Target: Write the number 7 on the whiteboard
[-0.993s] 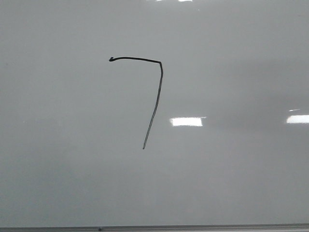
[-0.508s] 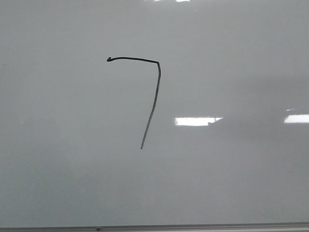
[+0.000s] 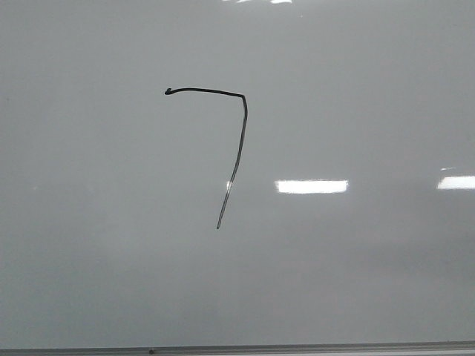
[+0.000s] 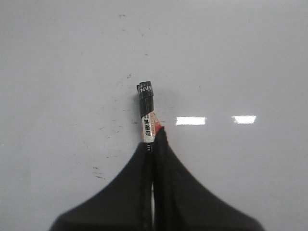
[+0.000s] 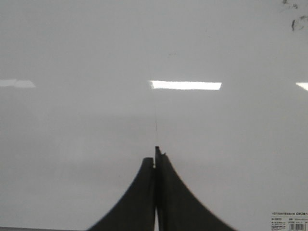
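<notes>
On the left half of the whiteboard (image 3: 89, 245), in the front view, stands the number 7 (image 3: 239, 148). Its short top stroke begins with a small hook on the left and runs to a corner, and from there a long line slants down and a little back to the left. The figure looks complete, so I judge that the writing itself is done. To the right of it there are only bright patches of reflected light, not ink.

The left gripper (image 4: 153, 144) is clenched on a marker (image 4: 147, 113), with the black end pointing out toward the board. The marker is held near its back part, probably so that the tip is free to reach the surface. In this view the tip does not seem to touch anything, but I cannot tell this for certain.

The right gripper (image 5: 155, 161) is closed and holds nothing. It only faces the board, probably kept aside because one arm is enough for writing.
</notes>
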{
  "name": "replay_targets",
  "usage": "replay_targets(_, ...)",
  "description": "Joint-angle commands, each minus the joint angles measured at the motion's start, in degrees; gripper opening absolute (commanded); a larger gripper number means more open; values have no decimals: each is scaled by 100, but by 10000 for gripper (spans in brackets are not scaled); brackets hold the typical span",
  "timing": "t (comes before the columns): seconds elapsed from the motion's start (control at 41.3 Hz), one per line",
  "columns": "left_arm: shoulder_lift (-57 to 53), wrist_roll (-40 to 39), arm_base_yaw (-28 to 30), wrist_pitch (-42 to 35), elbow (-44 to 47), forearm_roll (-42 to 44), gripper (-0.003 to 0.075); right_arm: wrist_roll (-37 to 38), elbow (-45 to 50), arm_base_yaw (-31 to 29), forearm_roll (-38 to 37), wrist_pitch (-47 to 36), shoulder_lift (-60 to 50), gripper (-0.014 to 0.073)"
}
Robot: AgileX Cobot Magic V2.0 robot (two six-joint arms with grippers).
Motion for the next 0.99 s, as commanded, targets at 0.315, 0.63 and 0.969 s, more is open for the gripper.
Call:
replay_targets(0.315, -88, -7, 5, -486, 24, -58, -20, 23, -26, -36, 193, -202, -123, -69)
replay_targets(0.63, -88, -7, 5, -486, 24, -58, -20, 23, -26, -36, 193, -202, -123, -69)
replay_targets(0.969, -88, -7, 5, -486, 24, -58, -20, 23, -26, -36, 193, -202, -123, -69)
